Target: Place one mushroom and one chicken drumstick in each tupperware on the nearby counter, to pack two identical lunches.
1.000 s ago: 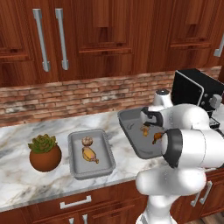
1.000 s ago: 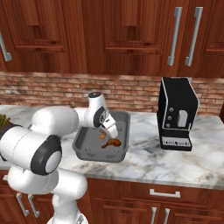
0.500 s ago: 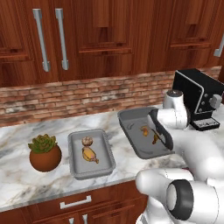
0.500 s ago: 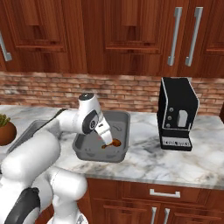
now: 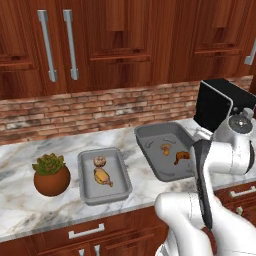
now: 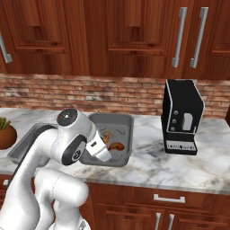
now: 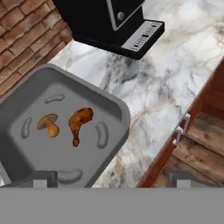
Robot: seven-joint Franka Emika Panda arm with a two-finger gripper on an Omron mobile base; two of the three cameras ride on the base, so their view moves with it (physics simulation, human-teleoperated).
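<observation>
Both lunches look packed. The smaller tupperware [image 5: 105,175] sits toward the front edge of the surface [image 5: 30,210], just beside a potted succulent [image 5: 50,174] on its left, and it holds a pale mushroom [image 5: 99,161] at the back with a yellowish drumstick [image 5: 103,177] in front of it. The wider, deeper tupperware [image 5: 165,150] lies nearer the back of the surface, between the small one and a black coffee machine [image 6: 180,117]. Inside it lie an orange-brown mushroom [image 7: 48,124] and a browned chicken drumstick [image 7: 80,123], close together but apart, on the tray floor.

Judging from how things lie now, each tray has its one mushroom and one drumstick, so nothing seems left to carry; what remains is at most for the arm to pull clear.

The gripper [image 7: 109,178] hangs above the near rim of the deep tupperware, toward the front edge of the surface, looking down past the tray and over the cabinet front. Its two fingertips [image 7: 43,178] stand wide apart with nothing between them, so it is released and empty. No loose food shows on the marble around either tray.
</observation>
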